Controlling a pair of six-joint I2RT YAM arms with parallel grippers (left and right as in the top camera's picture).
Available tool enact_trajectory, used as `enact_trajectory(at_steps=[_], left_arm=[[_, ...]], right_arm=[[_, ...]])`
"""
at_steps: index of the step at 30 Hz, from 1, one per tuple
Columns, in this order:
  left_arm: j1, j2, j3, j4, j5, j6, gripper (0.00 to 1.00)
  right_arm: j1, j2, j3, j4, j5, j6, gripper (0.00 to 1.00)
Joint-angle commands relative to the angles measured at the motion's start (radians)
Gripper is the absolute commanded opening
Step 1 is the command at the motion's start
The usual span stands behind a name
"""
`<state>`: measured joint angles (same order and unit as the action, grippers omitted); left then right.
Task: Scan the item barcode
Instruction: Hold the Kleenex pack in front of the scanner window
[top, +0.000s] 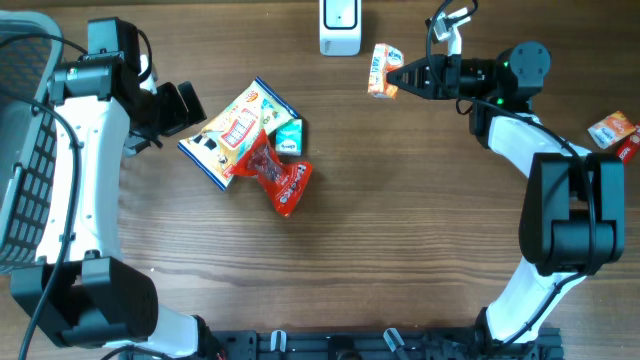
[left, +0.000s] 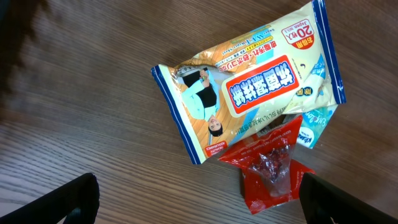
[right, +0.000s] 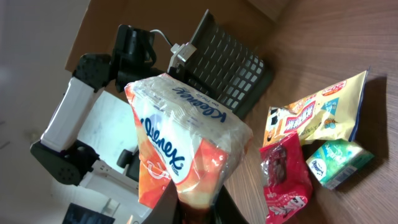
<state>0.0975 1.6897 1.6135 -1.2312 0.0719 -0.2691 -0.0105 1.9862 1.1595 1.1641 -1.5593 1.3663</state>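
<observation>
Right gripper (top: 394, 77) is closed narrowly on a Kleenex tissue pack (top: 380, 68), which is held clear of the surface (top: 420, 230) by one end. The pack is placed just to the right of the white scanner (top: 340, 25), near it but not touching. Its long axis is seen in the overhead view to run roughly alongside the scanner's side rather than toward it. The printed Kleenex face is turned to the right wrist camera; where the barcode lies cannot be told. The coming move is judged to turn on this one relation: the pack must be carried leftward and rotated so that its coded face is presented to the scanner window.

Left gripper (top: 185, 105) is spread wide and empty, well to the left of the scanner and nearer the robot. It is poised beside a wipes packet (top: 235, 130) and a red snack pouch (top: 285, 180). The right arm is plainly the nearer one to the scanner.
</observation>
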Motion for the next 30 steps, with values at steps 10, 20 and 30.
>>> enact_trajectory(at_steps=[10,20,30], left_arm=[[0.003,0.007,-0.006,0.000,-0.006,-0.008,1.00],[0.003,0.007,-0.006,0.000,-0.006,-0.008,1.00],[0.003,0.007,-0.006,0.000,-0.006,-0.008,1.00]], right_arm=[[0.000,-0.018,0.015,-0.023,0.203,0.091,0.04],[0.060,-0.018,0.055,-0.375,0.403,-0.156,0.05],[0.211,-0.019,0.402,-1.519,1.217,-0.780,0.04]])
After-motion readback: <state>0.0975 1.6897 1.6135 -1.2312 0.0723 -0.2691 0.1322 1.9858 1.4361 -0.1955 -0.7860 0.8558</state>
